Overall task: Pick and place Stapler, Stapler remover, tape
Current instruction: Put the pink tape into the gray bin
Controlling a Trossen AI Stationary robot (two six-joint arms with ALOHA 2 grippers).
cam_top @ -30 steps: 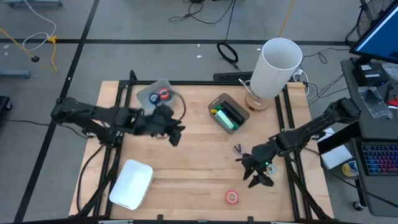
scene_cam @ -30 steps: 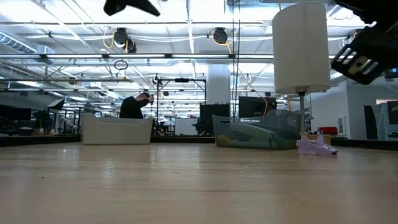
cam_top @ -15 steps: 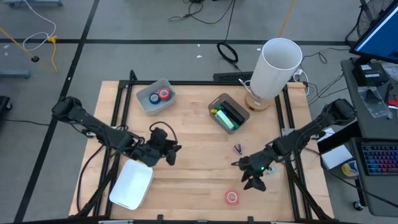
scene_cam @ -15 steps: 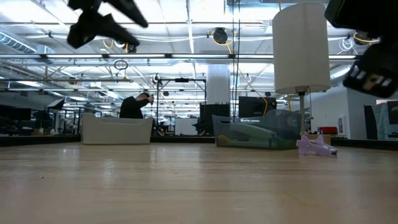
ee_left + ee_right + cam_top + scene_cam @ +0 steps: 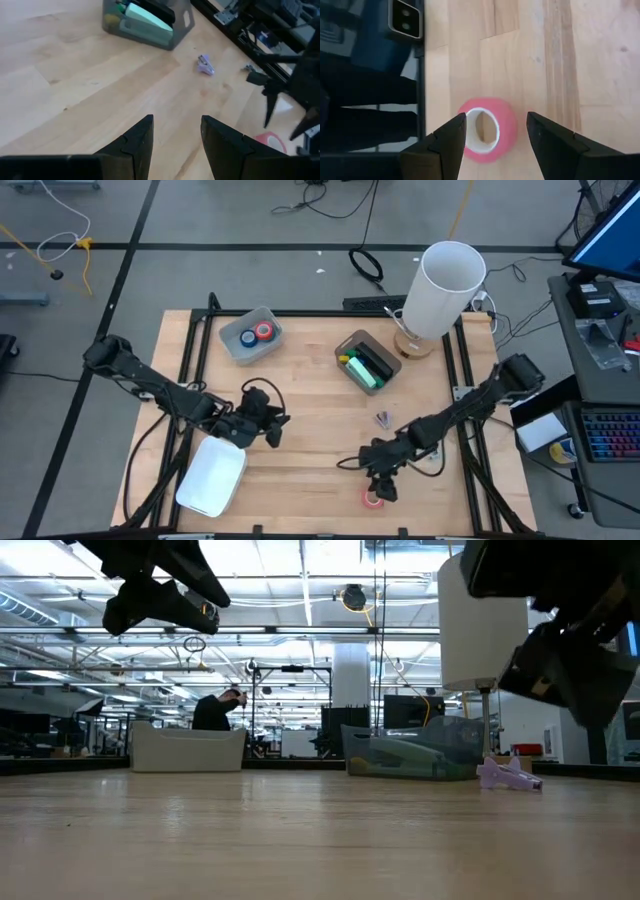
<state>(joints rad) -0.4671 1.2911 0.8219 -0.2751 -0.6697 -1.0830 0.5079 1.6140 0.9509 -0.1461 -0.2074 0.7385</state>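
- The right gripper (image 5: 495,131) has swung in from the table's edge and now hangs over the pink tape roll (image 5: 487,129).
- Its fingers stand wide and empty; the roll sits between them, a little nearer one finger.
- Risk, as I see it: closing off-centre could shove the roll away instead of pinching it.
- The left gripper (image 5: 176,134) waits by the white tray (image 5: 211,477), fingers apart, holding nothing.

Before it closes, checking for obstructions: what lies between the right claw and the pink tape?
Nothing: the right wrist view shows open air between right claw and pink tape.
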